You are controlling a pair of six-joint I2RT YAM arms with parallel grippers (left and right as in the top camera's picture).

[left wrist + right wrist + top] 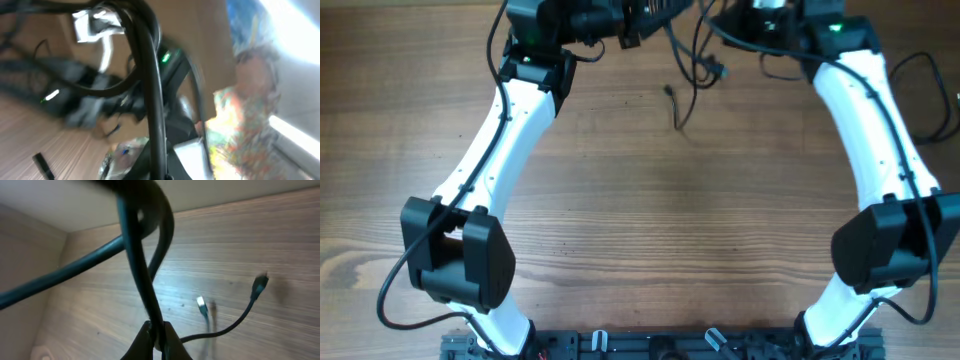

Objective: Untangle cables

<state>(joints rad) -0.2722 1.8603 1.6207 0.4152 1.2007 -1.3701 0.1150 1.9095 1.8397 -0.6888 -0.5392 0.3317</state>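
Wood-grain table (650, 200) fills the overhead view, and both white arms rise from the near edge and lean in towards the far edge. The left arm (500, 140) bends at its dark elbow and angles up to the right. The right arm (875, 120) mirrors it, angling up to the left. Their wrists sit close together at the top, partly cut off by the frame.

The right gripper (156, 337) has its fingers pinched together on one of the cables (136, 265). That black cord climbs from the fingertips, curls over and runs off the left side of the wrist view. Beyond it, a dark plug (259, 285) and a silver-tipped plug (201, 305) hang above the wood. From overhead, the cords dangle in loose strands between the two wrists at the far middle of the table.

The left gripper (658, 15) is closed. Its wrist view is badly smeared: a thick black cord crosses the middle, a green light (167, 56) glows on dark hardware behind, and the fingers themselves cannot be made out. Whether that claw actually grips a cord cannot be told.
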